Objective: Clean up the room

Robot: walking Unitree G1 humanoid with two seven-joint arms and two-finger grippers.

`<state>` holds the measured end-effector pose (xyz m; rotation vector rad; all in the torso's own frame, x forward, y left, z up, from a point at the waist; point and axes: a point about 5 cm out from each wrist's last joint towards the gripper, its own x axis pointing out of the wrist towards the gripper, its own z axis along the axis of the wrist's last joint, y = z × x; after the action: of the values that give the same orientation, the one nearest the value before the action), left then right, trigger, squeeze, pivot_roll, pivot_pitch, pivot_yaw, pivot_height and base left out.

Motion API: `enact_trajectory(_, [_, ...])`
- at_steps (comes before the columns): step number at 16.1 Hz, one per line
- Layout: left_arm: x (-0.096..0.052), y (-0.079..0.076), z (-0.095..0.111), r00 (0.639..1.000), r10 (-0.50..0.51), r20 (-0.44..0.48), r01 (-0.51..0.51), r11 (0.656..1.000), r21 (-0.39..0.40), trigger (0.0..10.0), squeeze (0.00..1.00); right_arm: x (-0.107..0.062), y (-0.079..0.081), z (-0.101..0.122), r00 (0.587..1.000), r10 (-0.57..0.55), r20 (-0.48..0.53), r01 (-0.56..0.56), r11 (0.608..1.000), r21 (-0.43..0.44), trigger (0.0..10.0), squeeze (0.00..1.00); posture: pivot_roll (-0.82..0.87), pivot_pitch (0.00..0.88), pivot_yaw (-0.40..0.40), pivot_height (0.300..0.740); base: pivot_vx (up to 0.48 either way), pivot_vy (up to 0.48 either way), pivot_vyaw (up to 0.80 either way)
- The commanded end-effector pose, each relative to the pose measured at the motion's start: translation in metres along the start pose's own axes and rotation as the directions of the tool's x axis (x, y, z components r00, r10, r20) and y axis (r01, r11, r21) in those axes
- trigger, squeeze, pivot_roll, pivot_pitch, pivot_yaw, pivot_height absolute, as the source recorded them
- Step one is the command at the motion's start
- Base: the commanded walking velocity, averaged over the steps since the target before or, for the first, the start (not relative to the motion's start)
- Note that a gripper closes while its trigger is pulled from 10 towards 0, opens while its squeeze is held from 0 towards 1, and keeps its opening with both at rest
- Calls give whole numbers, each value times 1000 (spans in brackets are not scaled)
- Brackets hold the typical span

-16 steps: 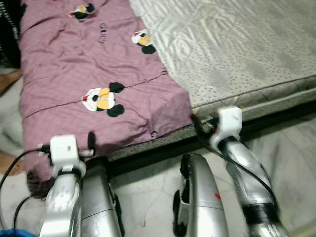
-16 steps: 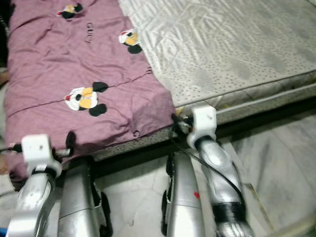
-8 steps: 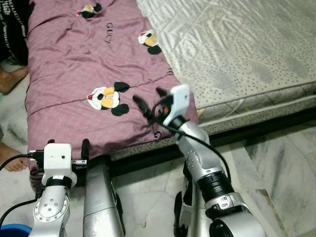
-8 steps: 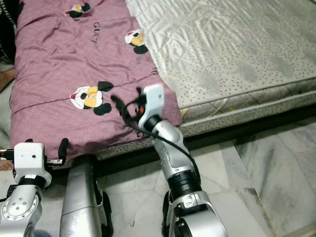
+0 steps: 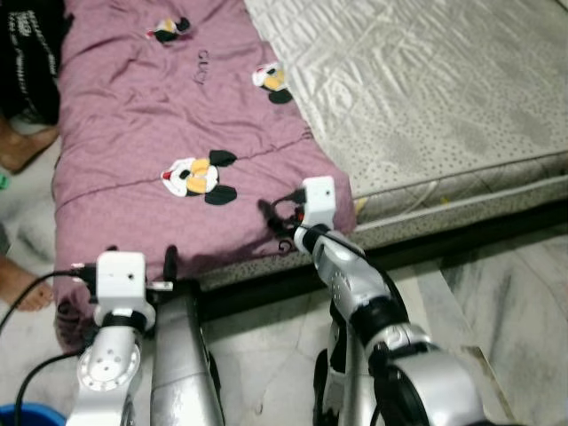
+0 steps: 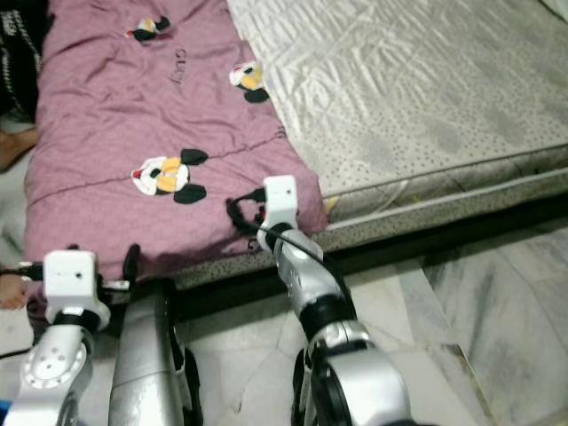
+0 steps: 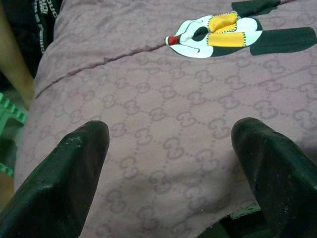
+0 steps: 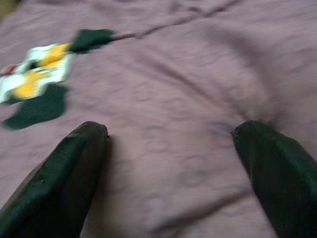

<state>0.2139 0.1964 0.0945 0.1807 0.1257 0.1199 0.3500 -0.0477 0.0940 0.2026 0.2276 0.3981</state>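
The purple blanket (image 5: 160,133) lies spread over the bed's (image 5: 444,98) left end, hanging over its near edge. The right hand (image 5: 273,224) moves released across the blanket near the corner, and the left hand (image 5: 142,259) waits released at the hanging edge, likely to grab and tidy it.

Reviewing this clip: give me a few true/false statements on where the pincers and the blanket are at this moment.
1. The right pincer is open, down at the purple blanket near the corner. True.
2. The blanket covers the whole mattress. False: it covers the robot's left part, the rest is bare.
3. The left pincer is shut on the blanket. False: it is open, with fabric showing between its fingers.
4. A person's foot shows on the floor left of the bed. True.
5. The blanket is plain. False: it has cartoon patches and a logo pattern.
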Motion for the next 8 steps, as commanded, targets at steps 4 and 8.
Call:
enact_trajectory(4, [1,0,-3,1000,5,-25,-5,1000,0,10000,0,-1,-29,-2,981,-187,-45,188,982,14,10000,0,131,121,-24,499,0,0,0])
enact_trajectory(8, [4,-3,-2,1000,6,-23,-6,1000,-8,10000,0,-15,-81,15,905,-424,30,418,900,120,10000,0,117,122,-24,499,0,0,0])
